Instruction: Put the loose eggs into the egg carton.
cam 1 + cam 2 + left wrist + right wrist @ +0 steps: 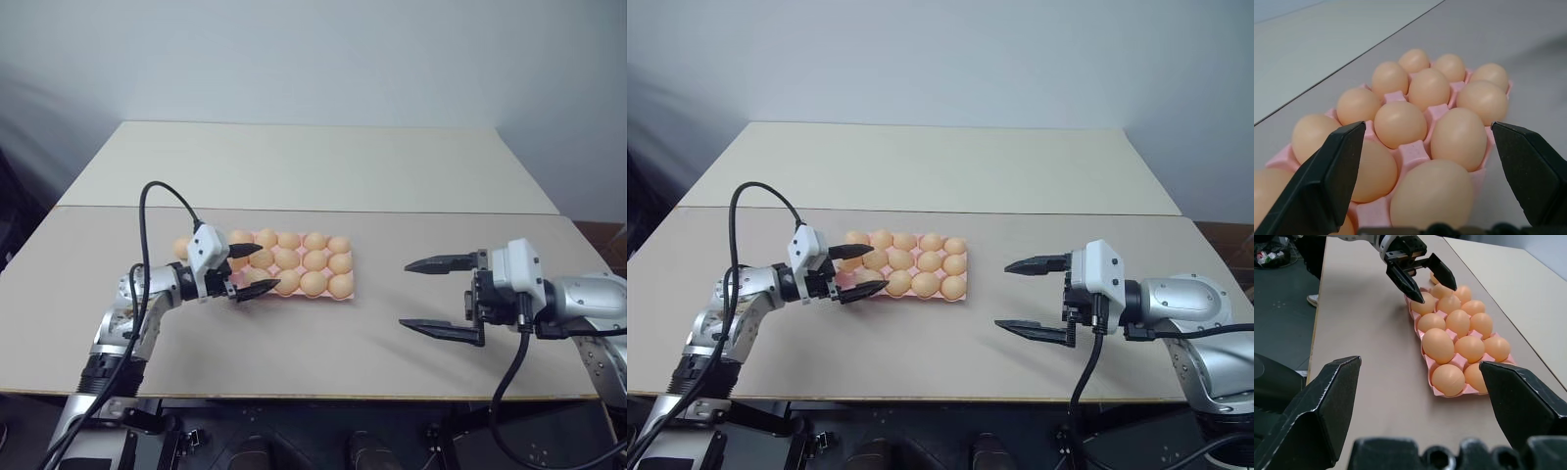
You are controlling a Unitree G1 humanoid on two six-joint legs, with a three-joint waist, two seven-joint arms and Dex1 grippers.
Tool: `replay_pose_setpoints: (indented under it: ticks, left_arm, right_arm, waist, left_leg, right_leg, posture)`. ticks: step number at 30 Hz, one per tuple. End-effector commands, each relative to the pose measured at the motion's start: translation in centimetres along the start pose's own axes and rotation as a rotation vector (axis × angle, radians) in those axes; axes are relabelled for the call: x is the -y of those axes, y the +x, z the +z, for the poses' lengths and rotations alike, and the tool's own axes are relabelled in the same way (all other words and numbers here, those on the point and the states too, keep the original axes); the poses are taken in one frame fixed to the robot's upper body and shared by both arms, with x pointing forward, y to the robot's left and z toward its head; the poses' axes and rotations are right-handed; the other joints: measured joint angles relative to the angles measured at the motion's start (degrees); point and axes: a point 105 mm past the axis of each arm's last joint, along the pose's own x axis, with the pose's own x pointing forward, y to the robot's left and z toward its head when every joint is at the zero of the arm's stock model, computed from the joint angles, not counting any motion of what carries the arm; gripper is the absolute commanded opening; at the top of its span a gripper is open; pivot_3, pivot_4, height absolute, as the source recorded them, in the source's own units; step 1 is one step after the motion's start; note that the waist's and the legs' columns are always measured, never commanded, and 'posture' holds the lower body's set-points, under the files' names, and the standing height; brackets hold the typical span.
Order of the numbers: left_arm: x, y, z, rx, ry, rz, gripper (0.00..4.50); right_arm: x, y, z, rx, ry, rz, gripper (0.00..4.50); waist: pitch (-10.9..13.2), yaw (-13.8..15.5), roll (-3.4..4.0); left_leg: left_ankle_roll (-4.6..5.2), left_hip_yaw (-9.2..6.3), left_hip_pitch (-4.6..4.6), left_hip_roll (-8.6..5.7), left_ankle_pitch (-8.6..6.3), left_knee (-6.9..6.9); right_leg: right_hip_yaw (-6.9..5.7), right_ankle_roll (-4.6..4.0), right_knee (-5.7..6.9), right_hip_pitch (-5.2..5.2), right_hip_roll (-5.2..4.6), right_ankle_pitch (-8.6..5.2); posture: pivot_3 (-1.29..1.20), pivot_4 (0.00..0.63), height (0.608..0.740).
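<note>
A pink egg carton [345, 291] lies on the grey-brown table [392, 343], a little to the robot's left of the middle. Its cups sit in three rows of five. Eggs [313, 284] fill the cups that can be seen: fourteen can be counted in the right wrist view, and the left gripper hides the cups at that end, so I cannot tell whether all fifteen are filled. One more egg [182, 248] lies on the table just beside the carton's left end, behind the left gripper.

The left gripper [250, 271] hovers over the carton's left end with its two black fingers spread wide and nothing between them. The right gripper [423, 294] hangs well apart from the carton on the right, its fingers also spread wide and empty.
</note>
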Motion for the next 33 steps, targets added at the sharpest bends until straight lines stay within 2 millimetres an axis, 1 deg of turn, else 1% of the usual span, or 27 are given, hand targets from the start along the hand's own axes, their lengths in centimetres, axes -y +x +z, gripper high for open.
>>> replay_pose_setpoints:
  ticks: [1, 5, 7, 9, 12, 15, 17, 20, 25, 28, 30, 33]
  left_arm:
    - [-0.9, -2.7, 2.6, 0.051, 0.074, 0.048, 4.48]
    - [-0.9, -7.0, 2.7, -0.006, 0.093, 0.083, 4.48]
    - [-0.6, -8.2, 2.7, -0.026, 0.103, 0.092, 4.48]
    - [-0.1, -10.2, 2.6, -0.070, 0.100, 0.106, 4.48]
    - [0.9, -12.5, 2.6, -0.110, 0.084, 0.117, 4.48]
    - [1.9, -14.3, 2.5, -0.144, 0.065, 0.125, 4.48]
    - [2.4, -15.2, 2.5, -0.154, 0.054, 0.139, 4.48]
    - [2.7, -15.6, 2.6, -0.152, 0.043, 0.171, 4.48]
    - [3.3, -15.2, 2.4, -0.147, 0.026, 0.175, 4.48]
    - [3.3, -15.2, 2.4, -0.143, 0.016, 0.178, 4.48]
    - [2.7, -15.1, 2.4, -0.139, 0.015, 0.201, 4.48]
    - [1.2, -14.7, 2.5, -0.119, 0.008, 0.275, 4.48]
  right_arm:
    - [0.2, -0.2, 1.1, 0.028, -0.049, -0.002, 4.50]
    - [0.3, -0.3, 0.9, 0.023, -0.041, 0.002, 4.50]
    - [0.4, -0.3, 0.8, 0.022, -0.040, 0.004, 4.50]
    - [0.5, -0.2, 0.7, 0.022, -0.038, 0.007, 4.50]
    - [0.7, -0.3, 0.5, 0.019, -0.035, 0.011, 4.50]
    - [0.8, -0.5, 0.3, 0.012, -0.032, 0.020, 4.50]
    - [0.8, -0.6, 0.3, 0.008, -0.032, 0.025, 4.50]
    - [0.9, -0.7, 0.3, 0.007, -0.031, 0.025, 4.50]
    - [0.9, -0.6, 0.4, 0.013, -0.030, 0.030, 4.50]
    - [0.9, -0.6, 0.4, 0.013, -0.032, 0.031, 4.50]
    - [0.9, -0.5, 0.5, 0.014, -0.033, 0.031, 4.50]
    - [0.9, -0.5, 0.5, 0.016, -0.035, 0.028, 4.50]
  waist:
    - [0.00, -0.23, 0.00]
    - [0.00, -0.40, 0.01]
    - [0.00, -0.27, 0.01]
    - [0.00, -0.10, 0.00]
    - [0.00, 0.09, 0.00]
    - [0.00, 0.14, 0.01]
    - [0.00, 0.16, 0.01]
    - [0.00, 0.20, 0.01]
    - [0.00, 0.10, 0.01]
    - [0.00, 0.05, 0.00]
    - [0.00, 0.04, 0.01]
    - [0.00, 0.11, 0.01]
  left_leg:
    - [0.00, 0.00, 0.00, 0.00, 0.00, -0.01]
    - [0.00, 0.01, 0.02, 0.02, 0.00, -0.03]
    - [0.00, 0.01, 0.02, 0.02, 0.00, -0.03]
    - [0.00, 0.02, 0.04, 0.02, 0.00, -0.02]
    - [0.00, 0.03, 0.02, 0.05, 0.00, -0.05]
    - [0.00, 0.04, 0.01, 0.06, -0.01, -0.06]
    - [0.00, 0.06, 0.03, 0.06, -0.01, -0.06]
    - [0.00, 0.06, 0.06, 0.06, -0.01, -0.07]
    - [0.00, 0.07, 0.06, 0.06, -0.01, -0.10]
    - [0.00, 0.07, 0.06, 0.06, -0.01, -0.11]
    - [0.00, 0.07, 0.07, 0.06, -0.01, -0.10]
    - [0.00, 0.08, 0.08, 0.06, -0.01, -0.10]
  right_leg:
    - [0.00, 0.00, 0.00, -0.01, 0.00, 0.00]
    - [0.01, 0.00, -0.01, -0.02, 0.00, 0.00]
    - [0.02, 0.00, 0.00, -0.01, -0.01, 0.00]
    - [0.00, 0.00, 0.01, 0.00, -0.02, 0.00]
    - [-0.03, 0.01, -0.03, -0.02, -0.01, -0.01]
    - [-0.03, 0.00, -0.05, -0.03, -0.02, -0.01]
    - [-0.03, 0.00, -0.04, -0.01, -0.03, -0.01]
    - [-0.03, 0.00, -0.01, 0.00, -0.02, -0.01]
    - [-0.02, 0.00, -0.04, -0.01, -0.02, -0.01]
    - [-0.02, 0.00, -0.04, -0.02, -0.02, -0.01]
    - [-0.02, -0.01, -0.03, -0.01, -0.02, -0.01]
    - [-0.02, 0.00, -0.02, -0.01, -0.02, -0.01]
  posture:
    - [0.00, 0.150, 0.740]
    - [0.00, 0.150, 0.740]
    - [0.00, 0.150, 0.740]
    - [0.00, 0.150, 0.740]
    - [0.00, 0.150, 0.740]
    - [0.00, 0.150, 0.740]
    - [0.00, 0.150, 0.740]
    - [0.00, 0.150, 0.740]
    - [0.00, 0.150, 0.740]
    - [0.00, 0.150, 0.740]
    - [0.00, 0.150, 0.740]
    - [0.00, 0.150, 0.740]
